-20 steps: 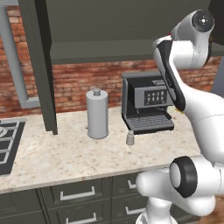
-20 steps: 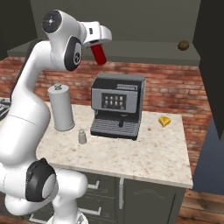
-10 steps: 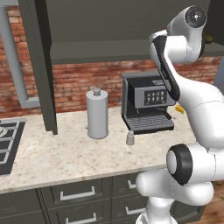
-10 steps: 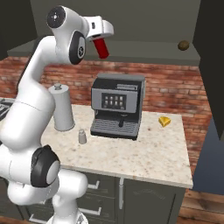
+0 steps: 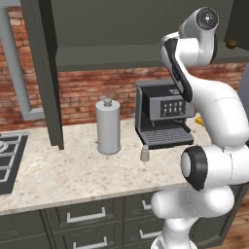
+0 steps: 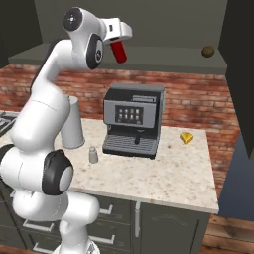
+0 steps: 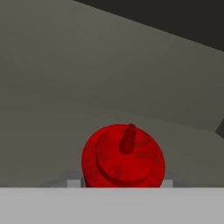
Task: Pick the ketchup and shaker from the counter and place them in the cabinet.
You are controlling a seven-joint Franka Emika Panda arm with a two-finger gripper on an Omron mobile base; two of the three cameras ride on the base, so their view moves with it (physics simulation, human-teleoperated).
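High above the surface, level with the cabinet opening, hangs the pincer, clamped on the ketchup, bottle tilted with its body slanting down and away from the white hand. Seen from the hand camera, ketchup head-on, round red shoulder and pointed nozzle aimed at the grey-green cabinet interior. Down on the beige speckled stone, just in front of the left corner of the black coffee machine, stands the shaker, upright and untouched; same shaker between the tall grey lidded canister and the coffee machine in the left base view, closer to the machine. Right of the machine, near the brick wall, lies a small yellow wedge, apart from everything else. At the far left edge of the surface, part of a dark stove top. Below the stone, dark grey drawers with silver bar handles. Upper right in the right base view, round brown object on the cabinet shelf. Beside the canister, tall dark open cabinet door ending above the stone.
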